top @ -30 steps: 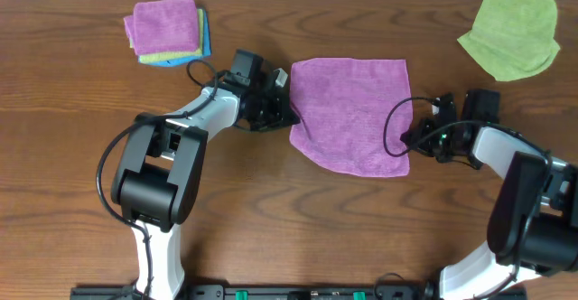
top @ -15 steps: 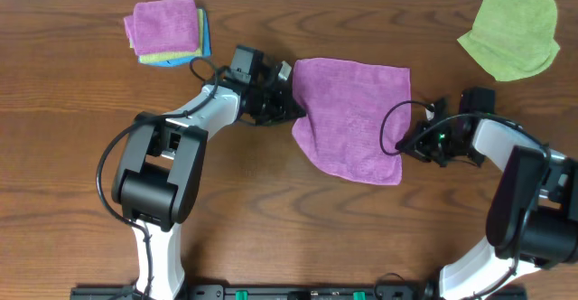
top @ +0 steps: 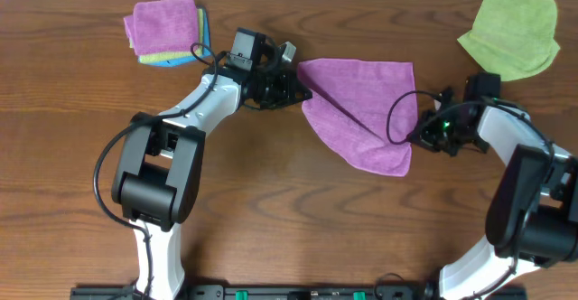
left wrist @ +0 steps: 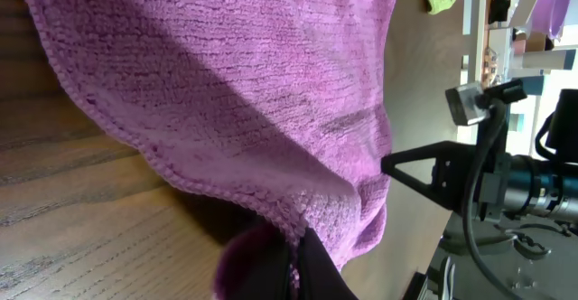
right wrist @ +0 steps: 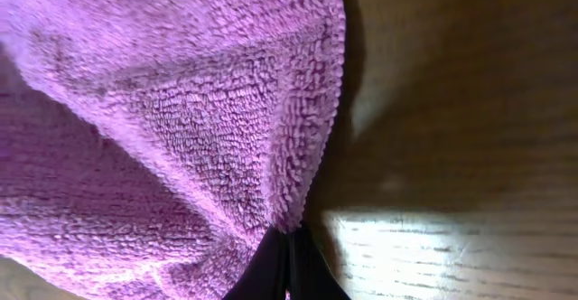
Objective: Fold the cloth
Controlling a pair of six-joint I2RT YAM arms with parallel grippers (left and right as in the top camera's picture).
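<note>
The purple cloth (top: 361, 110) lies at mid table, with its left side lifted and pulled up toward the far edge. My left gripper (top: 298, 90) is shut on the cloth's left corner; the left wrist view shows the cloth (left wrist: 235, 92) pinched between the dark fingers (left wrist: 293, 268). My right gripper (top: 414, 137) is shut on the right edge; the right wrist view shows the cloth (right wrist: 163, 110) held at the fingertips (right wrist: 287, 255). No white tag shows.
A lime-green cloth (top: 510, 33) lies at the far right. A stack with a neat purple square (top: 164, 24) over green and blue cloths sits at the far left. The left arm's cable runs close to the stack.
The left gripper has lifted and carried the cloth's left corner toward the far edge. The left side has folded up, and the cloth's outline has changed from a square to a narrower slanted shape.
</note>
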